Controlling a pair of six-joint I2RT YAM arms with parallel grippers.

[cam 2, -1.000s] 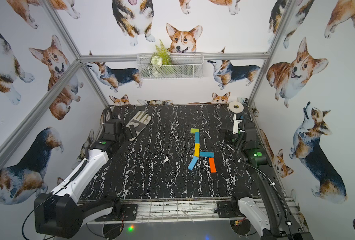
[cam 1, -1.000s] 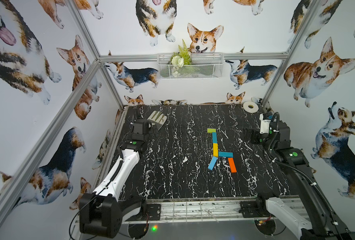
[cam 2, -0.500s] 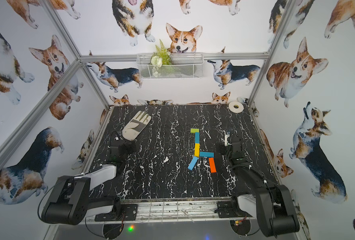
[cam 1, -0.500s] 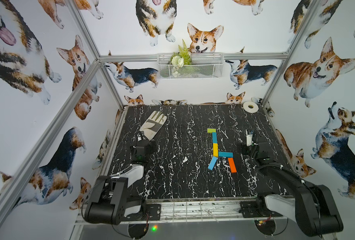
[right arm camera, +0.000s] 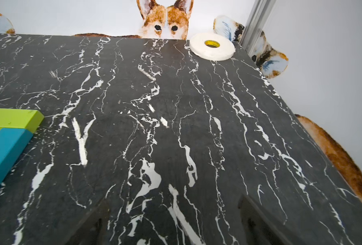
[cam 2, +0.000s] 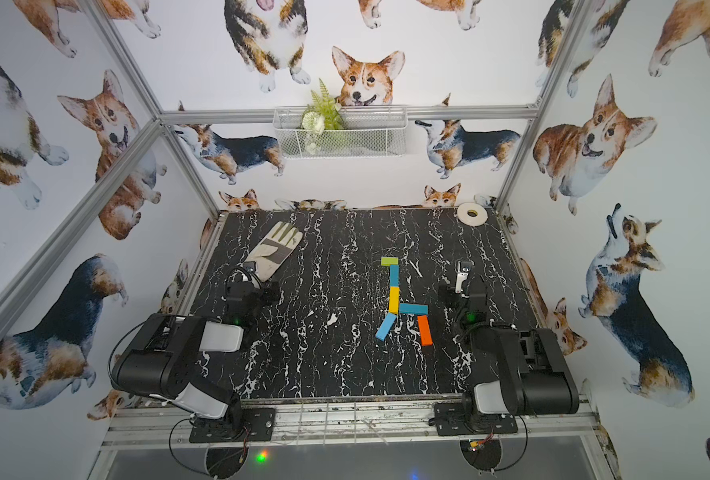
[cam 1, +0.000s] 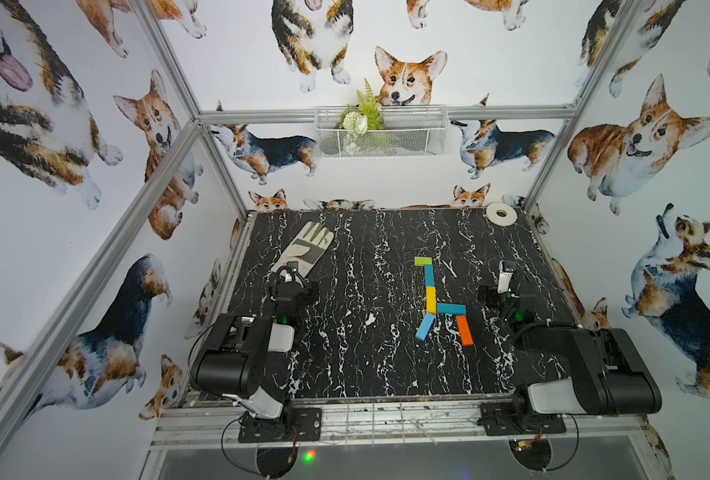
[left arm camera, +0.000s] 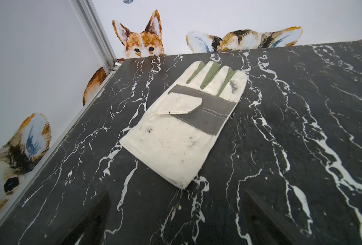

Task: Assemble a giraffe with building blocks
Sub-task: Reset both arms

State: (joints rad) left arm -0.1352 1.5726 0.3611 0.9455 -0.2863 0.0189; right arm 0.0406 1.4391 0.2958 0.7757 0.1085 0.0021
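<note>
The giraffe [cam 1: 436,299] lies flat on the black marble table, right of centre in both top views. Its building blocks are a green head [cam 1: 422,261], a teal neck bar [cam 1: 429,275], a yellow neck bar [cam 1: 430,300], a teal body [cam 1: 451,308], a light-blue leg [cam 1: 425,326] and an orange leg [cam 1: 464,330]. The right wrist view shows only the green head [right arm camera: 12,119] and the teal neck bar [right arm camera: 4,152]. My right gripper [right arm camera: 173,200] stands open and empty, just right of the giraffe [cam 2: 407,299]. My left gripper [left arm camera: 176,197] is open and empty at the far left.
A white and grey glove [left arm camera: 182,127] lies just ahead of the left gripper [cam 1: 290,279], near the back left corner. A white tape roll [right arm camera: 212,48] sits in the back right corner. A wire basket [cam 1: 380,133] hangs on the rear wall. Both arms sit folded near the front rail.
Both arms have drawn back from the rear of the table and folded down toward the front edge. The glove is uncovered now. The giraffe has not moved.
</note>
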